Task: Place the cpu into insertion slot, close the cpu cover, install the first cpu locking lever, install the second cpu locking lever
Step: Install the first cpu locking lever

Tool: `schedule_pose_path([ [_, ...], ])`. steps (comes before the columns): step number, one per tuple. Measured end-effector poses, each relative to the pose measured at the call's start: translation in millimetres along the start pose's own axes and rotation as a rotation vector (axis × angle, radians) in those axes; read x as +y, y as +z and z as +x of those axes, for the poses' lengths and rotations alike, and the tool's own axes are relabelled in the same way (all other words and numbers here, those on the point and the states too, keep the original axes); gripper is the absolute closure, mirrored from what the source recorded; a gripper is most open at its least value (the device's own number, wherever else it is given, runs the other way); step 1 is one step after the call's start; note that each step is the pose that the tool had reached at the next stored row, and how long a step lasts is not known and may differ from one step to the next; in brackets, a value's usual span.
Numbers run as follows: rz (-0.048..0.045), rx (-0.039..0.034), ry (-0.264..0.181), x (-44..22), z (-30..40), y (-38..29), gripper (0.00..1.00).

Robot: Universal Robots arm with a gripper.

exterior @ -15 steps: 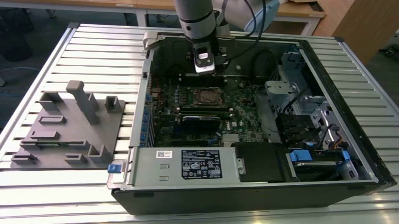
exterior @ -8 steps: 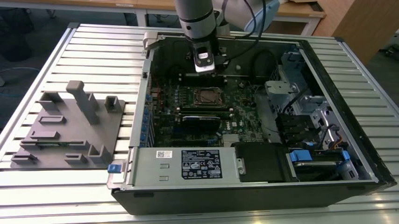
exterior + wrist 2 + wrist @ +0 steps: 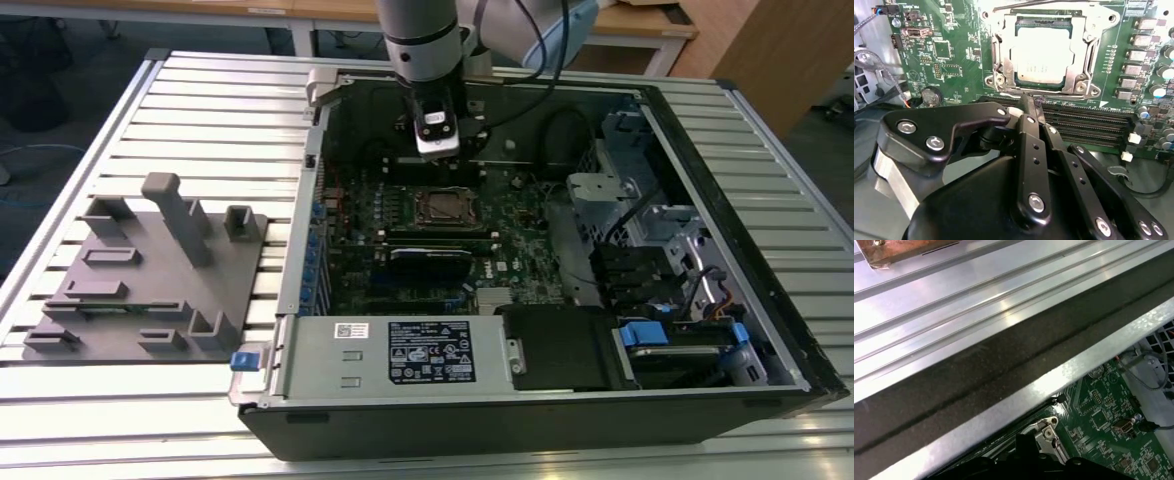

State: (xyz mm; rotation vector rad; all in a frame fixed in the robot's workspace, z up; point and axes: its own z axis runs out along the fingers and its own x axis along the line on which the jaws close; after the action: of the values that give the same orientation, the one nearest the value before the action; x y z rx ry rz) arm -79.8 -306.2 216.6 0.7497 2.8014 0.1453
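Black jaws (image 3: 1030,111) pressed together, just beside insertion slot (image 3: 1004,65), cpu (image 3: 1040,55) seated under closed cpu cover (image 3: 1076,50)

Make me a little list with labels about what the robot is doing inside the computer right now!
place: open computer case on a slatted table
cpu: sitting in the insertion slot
cpu cover: closed down around the cpu
gripper: fingers together, tips at the cover's edge beside the memory slots
gripper holding: nothing that shows
grey fixture: on the table, at the exterior view's left
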Motion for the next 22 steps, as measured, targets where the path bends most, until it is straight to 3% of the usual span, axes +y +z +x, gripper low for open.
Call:
schedule_pose_path([
  [10,0.0013,0.0032,0.0,0.1,-0.1,0.1,0.9],
  [11,0.0077,0.013,0.0,0.1,-0.2,0.1,0.9],
  [16,0.0708,0.0823,-0.001,0.1,-0.2,0.1,0.9],
  [17,0.0801,0.0962,-0.001,0.1,-0.3,0.1,0.9],
  [22,0.111,0.1487,0.0,2.2,-4.1,1.2,0.9],
])
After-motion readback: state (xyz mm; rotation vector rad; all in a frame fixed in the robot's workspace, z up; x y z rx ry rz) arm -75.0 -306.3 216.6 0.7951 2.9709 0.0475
